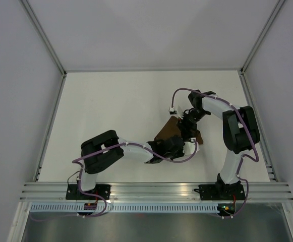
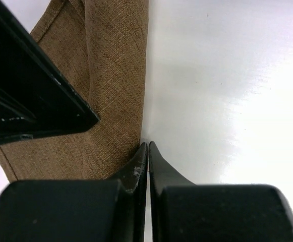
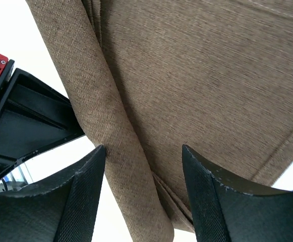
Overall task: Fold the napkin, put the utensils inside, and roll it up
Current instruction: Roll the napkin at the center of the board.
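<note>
Top external view first: shows the napkin [image 1: 165, 133] right of the table's [image 1: 111, 111] middle, largely covered from above. Looks like the rolling step, and still early. From the right wrist: finds the right gripper [image 3: 142, 148] spread wide and grasping nothing, straddling a tight tube of cloth that runs slantwise between its fingers [image 3: 85, 191], with a flat unrolled flap beyond. From the left wrist: finds the left gripper [image 2: 148, 146] clenched, fingertips [image 2: 141, 156] together and touching the napkin's straight edge, with nothing visibly pinched between them. No utensils in sight from any view; perhaps inside the roll, cannot tell. To roll well: bear down lightly on the tube, push it evenly toward the flat flap, hold both ends level so as not to form a cone, and avoid dragging the whole cloth across the glossy white tabletop, which probably offers little grip. Coarse, matte brown weave throughout, likely soft enough to curl yet firm enough to hold a crease. Hard black fingers, finely textured on the right pair.
</note>
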You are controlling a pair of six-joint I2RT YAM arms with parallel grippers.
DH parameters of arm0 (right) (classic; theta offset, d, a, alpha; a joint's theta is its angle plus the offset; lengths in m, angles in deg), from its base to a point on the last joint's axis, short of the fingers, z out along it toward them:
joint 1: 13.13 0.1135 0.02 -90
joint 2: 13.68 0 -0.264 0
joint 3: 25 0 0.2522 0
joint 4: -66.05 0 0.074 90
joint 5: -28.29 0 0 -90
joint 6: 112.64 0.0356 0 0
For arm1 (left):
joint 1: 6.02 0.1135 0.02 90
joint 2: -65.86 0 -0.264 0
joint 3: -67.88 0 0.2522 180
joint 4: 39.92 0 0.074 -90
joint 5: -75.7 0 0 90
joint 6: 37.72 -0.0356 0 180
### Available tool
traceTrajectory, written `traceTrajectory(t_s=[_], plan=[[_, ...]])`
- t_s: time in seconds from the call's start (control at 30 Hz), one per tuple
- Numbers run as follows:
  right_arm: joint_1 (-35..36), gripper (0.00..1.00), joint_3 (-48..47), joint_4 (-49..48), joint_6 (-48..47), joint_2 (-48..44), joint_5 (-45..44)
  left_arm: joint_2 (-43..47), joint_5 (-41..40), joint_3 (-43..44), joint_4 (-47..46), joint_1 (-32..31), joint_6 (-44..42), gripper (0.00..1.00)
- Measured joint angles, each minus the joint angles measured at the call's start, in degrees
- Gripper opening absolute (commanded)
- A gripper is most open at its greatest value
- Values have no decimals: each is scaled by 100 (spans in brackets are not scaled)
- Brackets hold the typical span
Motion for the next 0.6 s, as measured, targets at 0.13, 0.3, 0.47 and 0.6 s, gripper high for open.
traceTrajectory(t_s=[0.13,0.3,0.47,0.6], plan=[[-37,67,-20,-11,13,2,-2,7,151,20,26,76,122,6],[-114,67,-96,17,13,4,2,35,179,31,90,114,190,15],[-249,67,-402,116,11,26,4,94,81,24,186,122,205,30],[-267,66,-527,140,11,111,4,151,-2,24,299,122,205,38]])
